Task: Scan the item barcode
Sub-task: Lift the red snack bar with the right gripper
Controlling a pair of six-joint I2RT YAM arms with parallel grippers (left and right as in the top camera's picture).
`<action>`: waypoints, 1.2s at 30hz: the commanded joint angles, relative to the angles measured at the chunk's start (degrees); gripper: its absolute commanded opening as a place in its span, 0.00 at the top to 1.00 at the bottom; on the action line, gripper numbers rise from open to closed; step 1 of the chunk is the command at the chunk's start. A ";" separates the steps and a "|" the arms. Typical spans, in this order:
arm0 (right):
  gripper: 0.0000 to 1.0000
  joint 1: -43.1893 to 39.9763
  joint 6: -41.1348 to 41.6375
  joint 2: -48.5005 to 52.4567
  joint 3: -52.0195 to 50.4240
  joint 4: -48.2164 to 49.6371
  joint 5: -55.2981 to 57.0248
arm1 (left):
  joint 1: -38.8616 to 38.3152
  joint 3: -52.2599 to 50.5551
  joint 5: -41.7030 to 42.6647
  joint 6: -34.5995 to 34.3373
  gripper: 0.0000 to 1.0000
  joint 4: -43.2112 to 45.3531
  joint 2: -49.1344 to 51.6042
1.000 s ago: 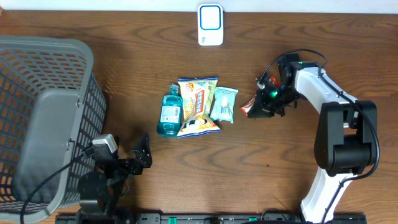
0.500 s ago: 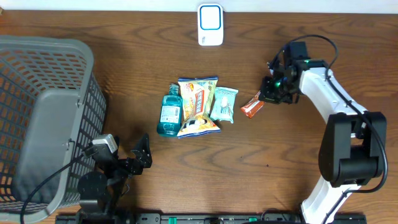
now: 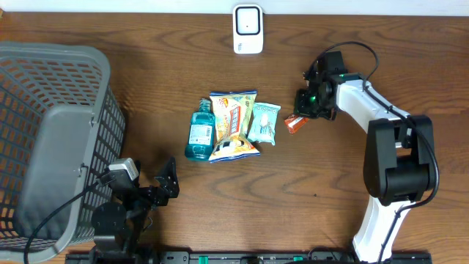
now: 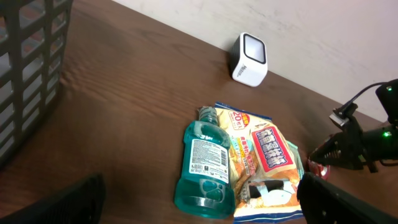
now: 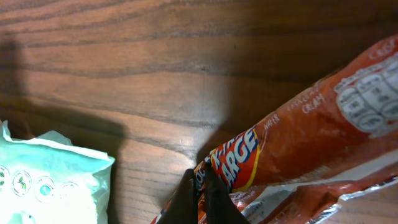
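A wooden counter (image 3: pixel 146 66) carries everything. A grey mesh basket (image 3: pixel 58 51) is set at its left end, presumably to receive scanned goods. A mouthwash bottle (image 3: pixel 198 132), snack bag (image 3: pixel 233 125) and wipes pack (image 3: pixel 264 122) are laid touching in a row at the centre, likely awaiting their turn. The white barcode scanner (image 3: pixel 248 29) is stood at the far edge. The left hand (image 3: pixel 167 183) is parked near the basket, spread wide and empty. The orange wafer bar (image 3: pixel 294 123) is held just right of the wipes pack. Its wrapper edge is pinched by the pressed-together right hand (image 3: pixel 303 112), leaving the printed faces free for presenting.
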 commanded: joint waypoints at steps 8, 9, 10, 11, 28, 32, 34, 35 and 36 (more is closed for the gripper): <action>0.88 0.48 1.51 -9.11 5.60 -5.27 6.01 | -0.24 0.09 0.70 -0.72 0.02 -0.15 -0.09; 0.72 0.48 4.39 -10.54 5.60 -6.54 8.59 | -0.24 0.09 0.70 -0.74 0.02 -0.15 -0.09; 0.68 0.48 7.91 -11.61 5.60 -7.96 11.30 | -0.24 0.09 0.70 -0.74 0.02 -0.15 -0.09; 0.63 0.50 11.30 -12.22 5.60 -9.29 13.94 | -0.24 0.09 0.72 -0.74 0.02 -0.15 -0.09; 0.27 4.02 19.02 -8.50 5.55 -6.16 24.30 | -0.24 0.09 0.70 -0.74 0.02 -0.15 -0.09; 0.33 7.41 20.85 -5.64 5.60 -4.22 28.83 | -0.24 0.09 0.70 -0.72 0.02 -0.15 -0.09; 0.37 8.87 21.90 -4.24 5.62 -3.34 30.23 | -0.24 0.09 0.70 -0.72 0.02 -0.15 -0.09; 0.38 9.44 22.64 -3.58 5.64 -2.95 31.04 | -0.24 0.09 0.70 -0.74 0.02 -0.15 -0.09; 0.39 9.84 23.26 -2.84 5.66 -2.43 31.78 | -0.24 0.11 0.72 -0.74 0.02 -0.15 -0.09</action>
